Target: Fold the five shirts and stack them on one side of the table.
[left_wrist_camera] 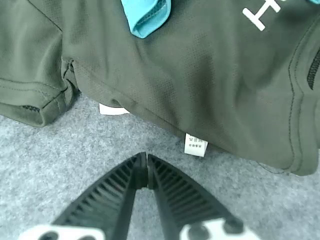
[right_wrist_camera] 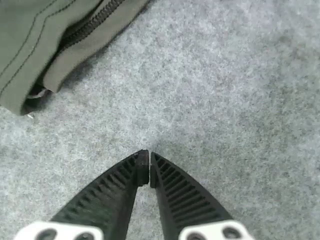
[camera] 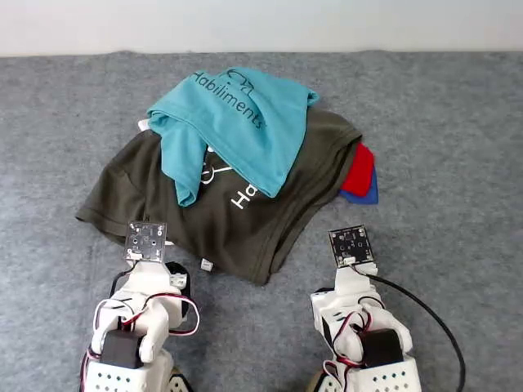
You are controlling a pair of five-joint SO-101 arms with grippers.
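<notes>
a heap of unfolded shirts is seen at the upper centre of the high view, on a grey felt table (camera: 458, 147). a teal shirt (camera: 233, 122) is draped over a dark olive shirt (camera: 270, 212). a red shirt (camera: 359, 170) and a blue shirt (camera: 369, 196) are glimpsed beneath at the heap's right edge. the left gripper (left_wrist_camera: 147, 170) and the right gripper (right_wrist_camera: 149, 170) are clenched on nothing, near the olive hem.

Right gripper (right_wrist_camera: 145, 170): tips pressed together, nothing between them, over grey felt table cover (right_wrist_camera: 230, 90). Olive shirt (right_wrist_camera: 45, 35) hem lies near, apart from the tips.
</notes>
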